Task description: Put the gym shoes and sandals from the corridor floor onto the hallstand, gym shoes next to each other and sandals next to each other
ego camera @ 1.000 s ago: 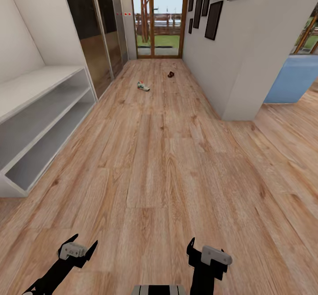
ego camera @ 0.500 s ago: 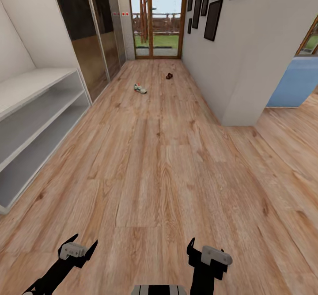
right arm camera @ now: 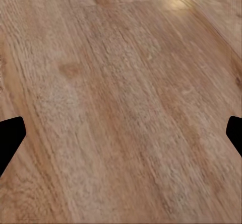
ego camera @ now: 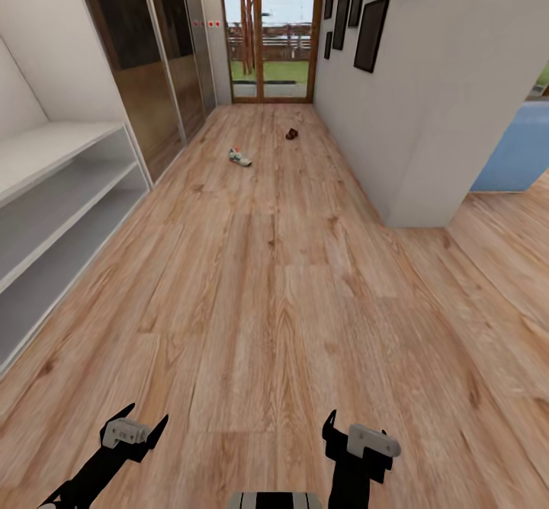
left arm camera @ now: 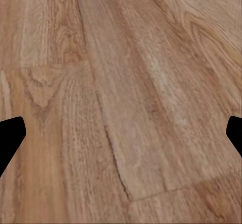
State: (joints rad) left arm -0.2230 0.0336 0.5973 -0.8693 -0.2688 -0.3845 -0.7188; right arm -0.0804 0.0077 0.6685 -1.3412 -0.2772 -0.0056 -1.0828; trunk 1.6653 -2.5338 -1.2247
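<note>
Both grippers are hanging low at the near edge of the head view with nothing in them; the left gripper has its fingers spread wide, and in the left wrist view its dark fingertips sit at opposite edges with just corridor floor between them; same deal for the right gripper, splayed open, its fingertips far apart over bare wood in the right wrist view; neither one touches anything.

Way down the corridor floor there's one gym shoe, small at this range, lying on the planks a bit left of the middle; further back and to its right is a dark brown lump that looks like a sandal, near the white wall; too small to tell whether it's one sandal or two; the two are well apart from each other and well apart from the grippers.

The hallstand runs along the left side, pale grey, flat top and two open tiers; the visible part holds no shoes; just past it are dark glossy wardrobe doors; at the far end a wood-framed glass door shows greenery outside; dark picture frames hang on the right wall, and something blue peeks out behind its corner.
</note>
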